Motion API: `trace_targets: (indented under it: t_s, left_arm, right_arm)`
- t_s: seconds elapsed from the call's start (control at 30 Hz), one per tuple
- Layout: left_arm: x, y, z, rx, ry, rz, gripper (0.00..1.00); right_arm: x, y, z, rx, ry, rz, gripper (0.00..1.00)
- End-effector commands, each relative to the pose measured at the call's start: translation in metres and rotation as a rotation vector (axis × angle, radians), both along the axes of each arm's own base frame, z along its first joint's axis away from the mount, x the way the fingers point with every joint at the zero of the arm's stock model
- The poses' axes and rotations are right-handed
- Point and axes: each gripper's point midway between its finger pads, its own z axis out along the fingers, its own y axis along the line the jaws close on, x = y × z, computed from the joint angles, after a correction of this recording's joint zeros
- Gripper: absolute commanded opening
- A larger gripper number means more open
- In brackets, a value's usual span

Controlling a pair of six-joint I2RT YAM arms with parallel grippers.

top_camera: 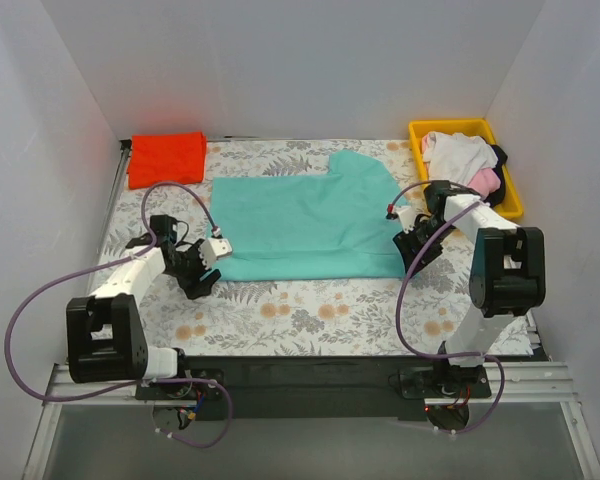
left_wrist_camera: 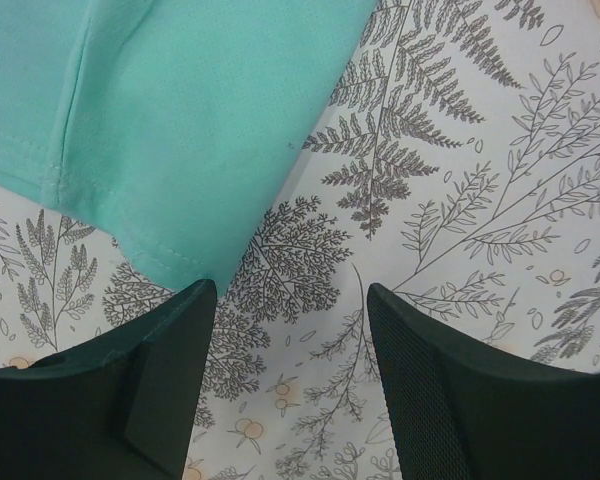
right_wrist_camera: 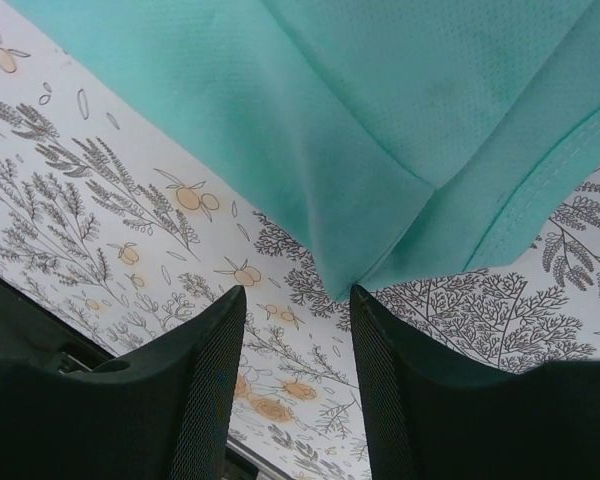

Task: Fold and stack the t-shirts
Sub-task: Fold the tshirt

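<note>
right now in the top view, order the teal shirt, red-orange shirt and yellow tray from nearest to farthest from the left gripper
1. Teal shirt, its corner right by the left gripper
2. Red-orange shirt, folded, far left corner
3. Yellow tray, far right corner

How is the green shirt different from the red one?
The teal-green shirt lies spread out mid-table; the red-orange shirt sits folded in the far left corner. Spread out, the teal-green shirt covers far more cloth than the red-orange one. Both are plain and rest on the fern-patterned cloth.
</note>
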Motion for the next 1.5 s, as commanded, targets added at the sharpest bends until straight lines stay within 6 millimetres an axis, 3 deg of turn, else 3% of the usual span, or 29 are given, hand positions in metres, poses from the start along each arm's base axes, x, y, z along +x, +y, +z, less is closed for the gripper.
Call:
trace_targets:
  t_s: [0.0, 0.23, 0.4, 0.47, 0.5, 0.57, 0.63, 0.83, 1.03, 1.13, 1.17, 1.23, 1.27, 1.3, 1.33, 1.37, 1.43, 1.47]
  left_arm:
    - [0.021, 0.004, -0.001, 0.056, -0.118, -0.076, 0.61]
    - [0.030, 0.007, -0.010, 0.104, -0.153, -0.105, 0.51]
    - [0.027, 0.012, -0.022, 0.144, -0.162, -0.127, 0.30]
    - [0.023, 0.013, -0.025, 0.152, -0.156, -0.131, 0.22]
    - [0.022, 0.013, -0.025, 0.155, -0.157, -0.133, 0.11]
    - [0.021, 0.014, -0.025, 0.159, -0.159, -0.131, 0.00]
    - [0.021, 0.016, -0.025, 0.167, -0.159, -0.128, 0.00]
    - [0.004, 0.019, -0.015, 0.191, -0.139, -0.170, 0.00]
    - [-0.026, 0.017, 0.004, 0.194, -0.131, -0.235, 0.00]
    - [-0.048, 0.012, 0.014, 0.166, -0.100, -0.279, 0.00]
    - [-0.064, 0.010, 0.013, 0.148, -0.051, -0.295, 0.00]
    - [-0.074, 0.010, 0.015, 0.151, -0.040, -0.323, 0.00]
    - [-0.083, 0.013, 0.012, 0.162, -0.007, -0.329, 0.00]
    - [-0.086, 0.014, 0.011, 0.172, 0.004, -0.334, 0.09]
    - [-0.088, 0.016, 0.010, 0.177, 0.016, -0.326, 0.18]
    - [-0.086, 0.017, 0.013, 0.183, 0.020, -0.313, 0.25]
    - [-0.082, 0.016, 0.021, 0.171, 0.033, -0.276, 0.36]
    - [-0.072, 0.014, 0.035, 0.159, 0.028, -0.265, 0.36]
  right_arm:
    - [0.012, -0.007, -0.002, -0.038, -0.011, -0.044, 0.51]
    - [0.011, -0.014, -0.016, -0.090, 0.020, -0.091, 0.45]
    - [0.011, -0.012, -0.019, -0.088, 0.036, -0.114, 0.37]
    - [0.012, -0.013, -0.020, -0.088, 0.042, -0.117, 0.27]
    - [0.012, -0.013, -0.020, -0.090, 0.042, -0.115, 0.24]
    - [0.010, -0.014, -0.022, -0.095, 0.050, -0.115, 0.10]
    - [0.008, -0.016, -0.023, -0.108, 0.056, -0.116, 0.01]
    - [-0.006, -0.022, -0.013, -0.135, 0.059, -0.104, 0.01]
    - [-0.040, -0.033, -0.002, -0.178, 0.084, -0.039, 0.01]
    - [-0.064, -0.032, 0.000, -0.173, 0.136, 0.000, 0.01]
    - [-0.069, -0.032, 0.000, -0.170, 0.149, 0.003, 0.01]
    - [-0.084, -0.029, 0.000, -0.162, 0.194, 0.024, 0.01]
    - [-0.087, -0.029, 0.000, -0.160, 0.205, 0.025, 0.10]
    - [-0.088, -0.027, 0.002, -0.153, 0.209, 0.026, 0.23]
    - [-0.088, -0.027, 0.005, -0.151, 0.209, 0.027, 0.45]
    - [-0.090, -0.027, 0.010, -0.148, 0.216, 0.026, 0.56]
    - [-0.072, -0.024, 0.027, -0.125, 0.144, 0.033, 0.69]
    - [-0.064, -0.024, 0.038, -0.119, 0.117, 0.032, 0.71]
